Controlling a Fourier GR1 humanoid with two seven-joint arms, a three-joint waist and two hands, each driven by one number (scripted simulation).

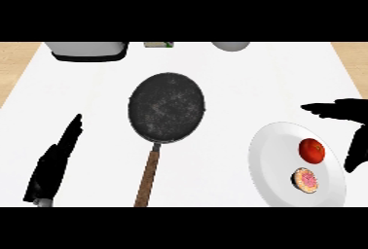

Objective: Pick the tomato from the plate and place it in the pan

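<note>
Your right hand point(345, 121) hovers beside the plate point(277, 160), fingers spread, gripping nothing. Tomato point(312, 150) sits on plate; pan point(166, 107) empty. Left hand point(54, 163) rests, fingers straight.

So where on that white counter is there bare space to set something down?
Bare patches: between the black frying pan and the white plate, and between the pan's brown handle and the left robot hand. Crowded: the plate's right side, with red tomato, pink-topped pastry and right robot hand.
</note>
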